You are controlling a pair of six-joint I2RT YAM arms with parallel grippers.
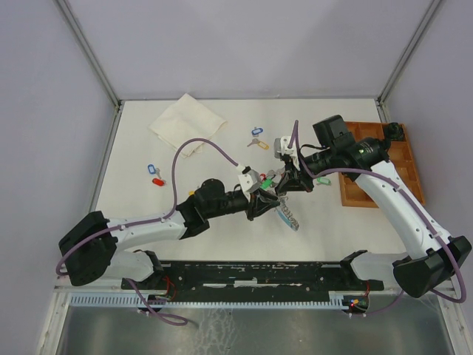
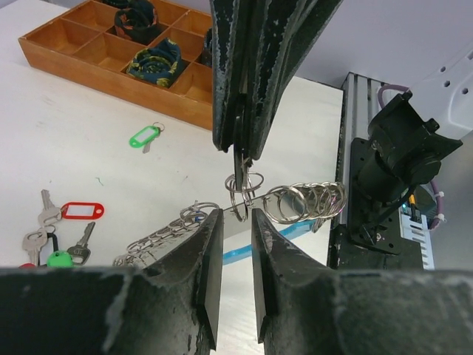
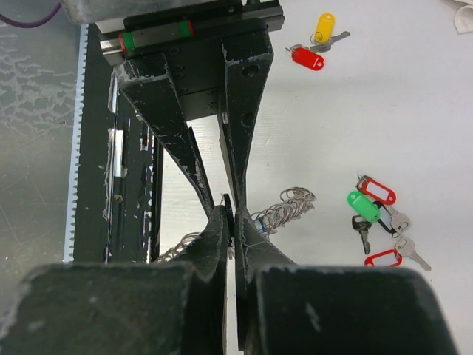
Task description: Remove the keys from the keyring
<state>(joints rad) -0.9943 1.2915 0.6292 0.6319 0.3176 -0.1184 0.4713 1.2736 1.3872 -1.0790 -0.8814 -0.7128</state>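
Note:
My two grippers meet over the middle of the table. The right gripper point(image 1: 284, 185) point(image 3: 232, 222) is shut on a thin dark key point(image 2: 240, 157), and a small split ring point(image 2: 239, 198) hangs below it. That ring sits between the tips of my left gripper point(image 1: 267, 197) point(image 2: 236, 220), whose jaws stand narrowly apart without visibly pinching it. The keyring, a silvery ring chain point(image 2: 304, 201) point(image 3: 287, 207) joined to a light-blue band point(image 2: 244, 251) point(image 1: 288, 215), hangs from the ring above the table. Loose tagged keys point(image 3: 373, 207) point(image 2: 63, 222) lie nearby.
A wooden compartment tray point(image 1: 403, 174) point(image 2: 66, 55) stands at the right. A green-tagged key point(image 1: 321, 180) point(image 2: 145, 137) lies near it. More tagged keys point(image 1: 257, 138) point(image 1: 154, 175) and a folded cloth point(image 1: 187, 122) are further back. The arms' base rail point(image 1: 251, 274) runs along the near edge.

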